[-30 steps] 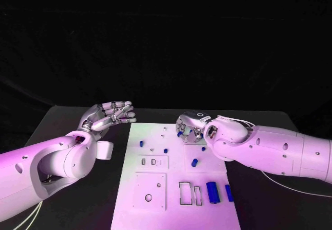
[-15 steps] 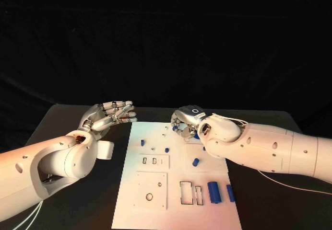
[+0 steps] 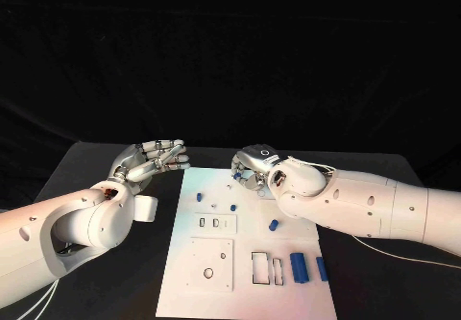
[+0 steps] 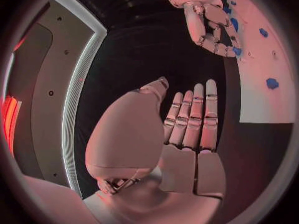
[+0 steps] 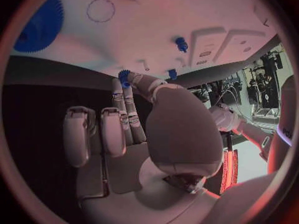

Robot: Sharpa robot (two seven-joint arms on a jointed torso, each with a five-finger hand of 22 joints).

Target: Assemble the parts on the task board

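The white task board lies in the middle of the black table. My right hand hovers over the board's far edge and pinches a small blue toothed part between thumb and fingertip; the left wrist view shows that part at the tips of the right hand. My left hand is raised off the board's far left corner, fingers straight and side by side, holding nothing. Loose blue parts lie on the board: small ones and two longer ones.
A large blue gear and a small blue peg sit on the board in the right wrist view. The board carries rectangular slots and a round hole. Bare black table lies on both sides.
My right hand has shifted a little left and farther back along the board's far edge, still with the small blue part. The left hand has stayed put.
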